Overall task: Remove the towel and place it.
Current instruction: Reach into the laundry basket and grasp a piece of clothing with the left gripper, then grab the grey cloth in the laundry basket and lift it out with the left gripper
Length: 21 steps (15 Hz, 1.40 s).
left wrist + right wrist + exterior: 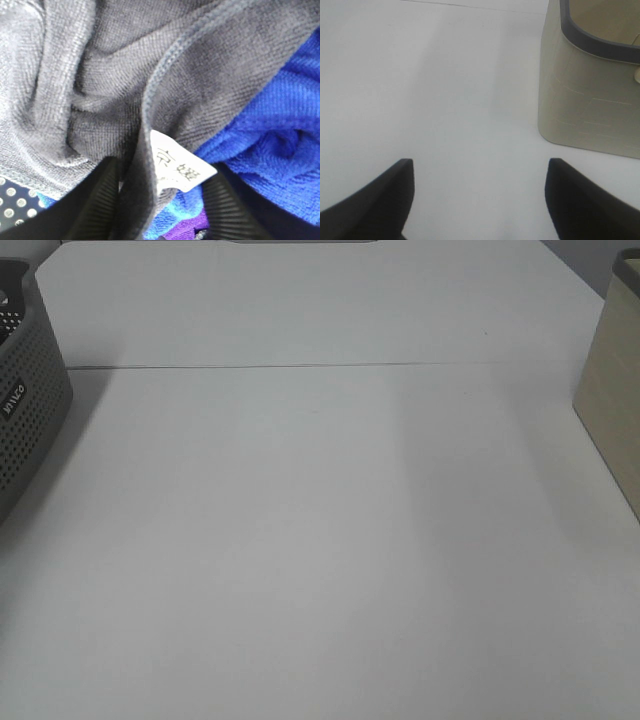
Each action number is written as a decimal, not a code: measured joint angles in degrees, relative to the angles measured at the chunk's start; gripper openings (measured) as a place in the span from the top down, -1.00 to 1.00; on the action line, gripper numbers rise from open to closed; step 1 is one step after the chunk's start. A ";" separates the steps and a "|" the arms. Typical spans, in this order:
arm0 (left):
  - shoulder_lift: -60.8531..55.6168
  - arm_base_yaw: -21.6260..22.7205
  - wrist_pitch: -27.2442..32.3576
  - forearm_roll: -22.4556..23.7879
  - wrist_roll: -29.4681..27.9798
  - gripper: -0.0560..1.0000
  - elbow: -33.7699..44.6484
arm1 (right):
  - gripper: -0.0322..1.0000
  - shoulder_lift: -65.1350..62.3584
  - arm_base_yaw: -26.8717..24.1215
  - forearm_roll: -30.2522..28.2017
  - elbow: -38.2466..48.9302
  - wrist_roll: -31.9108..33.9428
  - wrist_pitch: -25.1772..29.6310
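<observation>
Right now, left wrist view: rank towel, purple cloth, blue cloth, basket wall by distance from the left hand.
1. towel: tagged hem between the fingers of the left hand.
2. purple cloth: just under that fold.
3. blue cloth, dotted basket wall: outside opposite fingers, too close to call.

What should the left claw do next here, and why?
Probably close the left claw fully on the hemmed fold of the dark charcoal terry towel. That fold, with its white tag, sits between the fingers, which look not yet pinched. A blue terry cloth lies alongside, so a shallow pinch seems safest.
</observation>
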 joint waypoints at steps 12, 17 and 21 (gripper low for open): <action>0.00 0.00 -1.95 -0.40 -0.23 0.56 0.00 | -0.45 0.00 0.00 0.00 0.00 0.00 0.00; -1.20 0.00 -0.11 -0.40 -0.29 0.56 0.00 | -0.45 0.00 0.00 0.00 0.00 0.00 0.00; -4.07 0.00 0.80 0.11 -0.29 0.72 0.00 | -0.45 0.00 0.00 0.00 0.00 0.00 0.00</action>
